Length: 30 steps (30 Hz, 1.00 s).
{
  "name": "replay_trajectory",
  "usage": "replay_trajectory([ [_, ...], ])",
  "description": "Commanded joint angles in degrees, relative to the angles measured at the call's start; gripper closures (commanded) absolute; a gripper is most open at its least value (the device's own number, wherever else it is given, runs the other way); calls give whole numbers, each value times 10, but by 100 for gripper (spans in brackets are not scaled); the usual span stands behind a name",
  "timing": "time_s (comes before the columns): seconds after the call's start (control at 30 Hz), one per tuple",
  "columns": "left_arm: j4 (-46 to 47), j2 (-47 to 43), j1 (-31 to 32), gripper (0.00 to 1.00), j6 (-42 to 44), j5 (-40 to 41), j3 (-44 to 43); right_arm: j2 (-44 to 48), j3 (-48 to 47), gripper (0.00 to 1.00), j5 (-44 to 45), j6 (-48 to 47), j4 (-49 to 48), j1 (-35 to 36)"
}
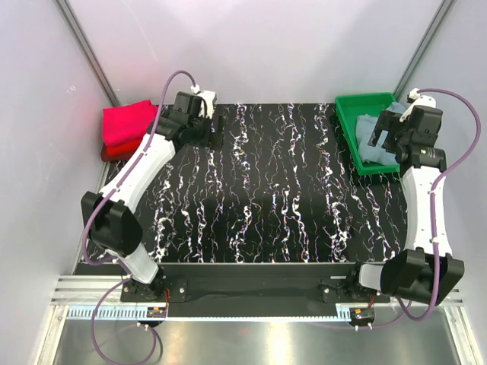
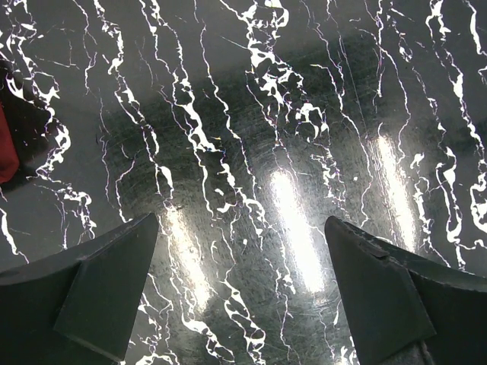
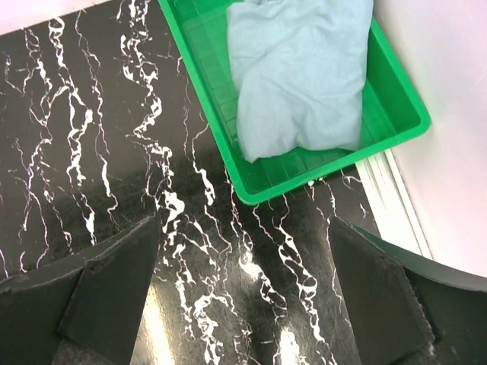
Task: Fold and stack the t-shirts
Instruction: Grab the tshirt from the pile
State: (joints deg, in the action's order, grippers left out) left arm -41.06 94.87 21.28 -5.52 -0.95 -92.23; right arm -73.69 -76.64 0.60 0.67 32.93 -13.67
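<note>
Top view: black marbled table (image 1: 266, 198) fills the middle of the frame. The magenta shirt (image 1: 128, 122) lies folded at the upper left edge, on top of the red shirt (image 1: 114, 152), which peeks out below it. The left gripper (image 1: 215, 129) sits just right of that stack, over bare table. It holds nothing, and its spread is hard to read from here. The green tray (image 1: 358, 103) is at the upper right, with the grey-blue shirt (image 1: 373, 144) bunched inside it. The right gripper (image 1: 378, 139) overlaps that shirt in the frame, fingers pointing left and slanting down. Cannot tell contact from this angle.

Left wrist view: the left gripper (image 2: 240, 220) has its fingers spread wide at the lower left and lower right corners. Only the table (image 2: 251, 114) shows between them, and nothing is gripped. A sliver of the red shirt (image 2: 6, 148) shows at the left edge.

Right wrist view: the right gripper (image 3: 243, 222) is fully spread and empty, with the table (image 3: 76, 114) between its fingers. The green tray (image 3: 327, 169) is at the upper right, its near corner above the gap. The grey-blue shirt (image 3: 300, 76) lies crumpled in the tray, unfolded, clear of the fingers.
</note>
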Motion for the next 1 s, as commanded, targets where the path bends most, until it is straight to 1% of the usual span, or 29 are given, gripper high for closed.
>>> replay_trajectory([
  [0.0,17,-6,13,1,15,26,-18,30,19,0,8,-3,-21,-3],
  [0.07,18,-7,21,1,18,39,-10,38,34,0,-4,-38,-26,-3],
  [0.13,19,-8,27,1,22,52,-5,40,39,0,-47,-58,-14,-4],
  [0.17,17,-8,28,1,18,70,-4,36,38,0,-69,-64,-12,-5],
  [0.33,12,-8,30,1,16,91,-7,-21,-10,1,-79,-14,-9,-20],
  [0.37,12,-8,30,1,23,84,-7,-45,-17,2,-75,5,-12,-24],
  [0.43,11,-7,31,1,31,75,-4,-72,-39,4,-61,15,-18,-26],
  [0.53,11,-10,31,1,44,62,4,-136,-79,4,-53,0,-14,-28],
  [0.57,9,-10,31,1,45,63,5,-173,-91,4,-52,-5,-9,-28],
  [0.6,10,-12,31,1,42,66,5,-190,-116,0,-48,-3,-4,-28],
  [0.63,8,-11,31,1,45,58,5,-224,-126,0,-46,-24,-5,-29],
  [0.7,7,-10,31,1,45,51,1,-257,-162,0,-53,-36,1,-29],
  [0.73,7,-10,31,1,42,46,0,-288,-175,0,-57,-44,3,-28],
  [0.9,5,-8,32,1,44,49,-2,-365,-248,1,-48,-45,1,-29],
  [0.97,4,-8,32,1,45,49,0,-398,-265,2,-24,-48,-6,-28],
])
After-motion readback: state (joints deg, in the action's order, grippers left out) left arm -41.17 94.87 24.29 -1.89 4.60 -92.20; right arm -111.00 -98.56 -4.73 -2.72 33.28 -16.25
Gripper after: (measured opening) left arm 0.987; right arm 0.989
